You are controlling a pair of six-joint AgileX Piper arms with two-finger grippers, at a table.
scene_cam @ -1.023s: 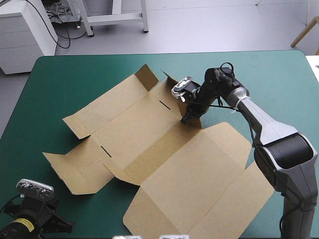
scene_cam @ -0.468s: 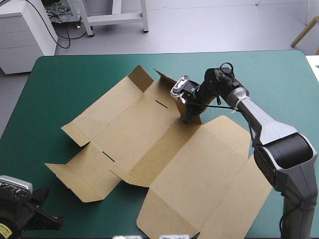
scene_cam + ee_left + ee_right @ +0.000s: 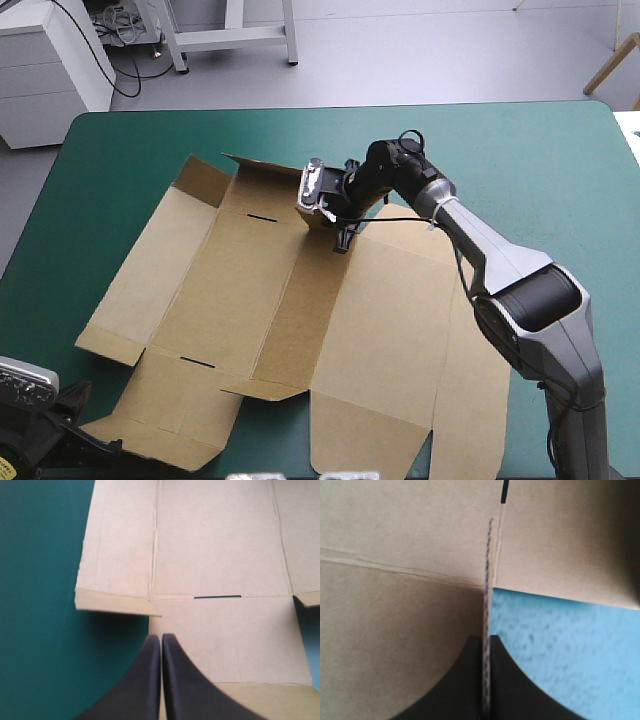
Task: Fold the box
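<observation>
Okay, I see the box (image 3: 300, 320) — flat brown sheet, two dark slots — mid teal-green cover (image 3: 560, 170); right gripper (image 3: 486, 642) clamped on the box's upturned far edge, left gripper (image 3: 161, 641) pressed together over its near corner.

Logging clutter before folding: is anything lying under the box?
Only the teal-green cover shows around the box, which lies mostly flat on it. Anything beneath the board is hidden. The right gripper has its jaws shut on one raised flap.
</observation>
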